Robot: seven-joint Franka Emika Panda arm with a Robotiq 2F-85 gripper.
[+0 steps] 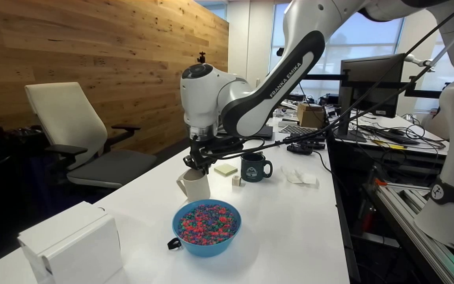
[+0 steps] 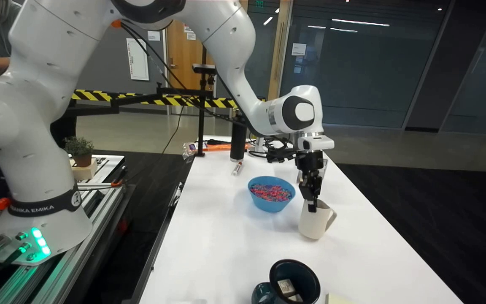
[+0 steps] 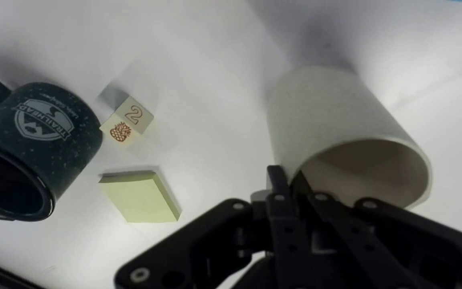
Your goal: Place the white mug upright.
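Note:
The cream-white mug (image 1: 198, 188) is in the middle of the white table, beyond the blue bowl, with its opening up and its handle on the side away from the robot base. It also shows in an exterior view (image 2: 313, 223), where it looks slightly tilted. My gripper (image 1: 204, 170) points down at the mug's rim. In the wrist view the gripper (image 3: 288, 178) is shut on the wall of the white mug (image 3: 315, 108), one finger outside and one inside. The handle is hidden there. I cannot tell whether the base rests fully on the table.
The blue bowl (image 1: 206, 249) of colourful bits stands close to the mug. A dark mug (image 3: 50, 120), a small wooden block (image 3: 126, 120) and a yellow-green notepad (image 3: 142, 200) lie on its other side. A white box (image 1: 73, 244) and crumpled paper (image 1: 300, 176) are also on the table.

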